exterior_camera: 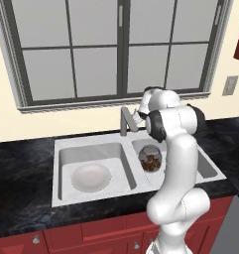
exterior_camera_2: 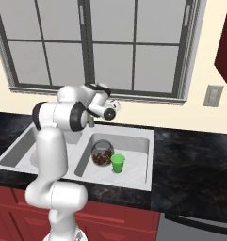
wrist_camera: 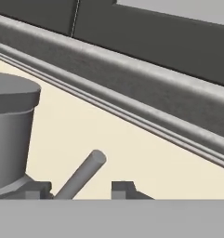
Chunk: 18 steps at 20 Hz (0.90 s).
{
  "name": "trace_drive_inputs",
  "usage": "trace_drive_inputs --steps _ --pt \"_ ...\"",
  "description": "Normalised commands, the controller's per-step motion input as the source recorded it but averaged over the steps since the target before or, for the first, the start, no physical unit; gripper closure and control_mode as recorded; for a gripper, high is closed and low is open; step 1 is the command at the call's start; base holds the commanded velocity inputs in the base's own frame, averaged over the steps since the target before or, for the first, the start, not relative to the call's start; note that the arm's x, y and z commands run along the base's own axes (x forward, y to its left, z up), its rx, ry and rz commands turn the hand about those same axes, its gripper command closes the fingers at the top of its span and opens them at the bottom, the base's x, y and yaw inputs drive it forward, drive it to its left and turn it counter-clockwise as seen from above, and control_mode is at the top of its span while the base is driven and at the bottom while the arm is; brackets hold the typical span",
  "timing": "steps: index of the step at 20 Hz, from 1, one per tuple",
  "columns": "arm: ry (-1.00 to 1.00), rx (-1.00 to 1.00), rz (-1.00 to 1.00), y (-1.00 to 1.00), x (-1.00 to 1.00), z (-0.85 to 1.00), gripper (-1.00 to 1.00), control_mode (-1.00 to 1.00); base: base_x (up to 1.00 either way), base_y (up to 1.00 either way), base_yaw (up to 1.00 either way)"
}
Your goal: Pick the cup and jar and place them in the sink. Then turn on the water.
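Cream wall [wrist_camera: 132,88] behind faucet lever [wrist_camera: 81,175], between pincer [wrist_camera: 81,189] tips.

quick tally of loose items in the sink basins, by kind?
Cups: 1, the green cup, right basin
Jars: 1, the glass jar, right basin beside the cup
Dishes: 1, the white dish, left basin
Total: 3 in the sink
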Motion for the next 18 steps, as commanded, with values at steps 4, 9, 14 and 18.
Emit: trace_drive_inputs --steps 4,9,14,18 --pt "0.0 0.18 0.23 -1.0 0.34 -0.19 1.0 -1.0 0.0 0.0 0.0" --pt "0.0 0.19 0.23 -1.0 0.4 -0.22 1.0 -1.0 0.0 0.0 0.0" --pt "0.0 0.12 0.19 -1.0 0.33 -0.3 1.0 -1.0 0.0 0.0 0.0" --pt "0.0 0.03 0.13 -1.0 0.12 -0.27 1.0 -1.0 0.0 0.0 0.0"
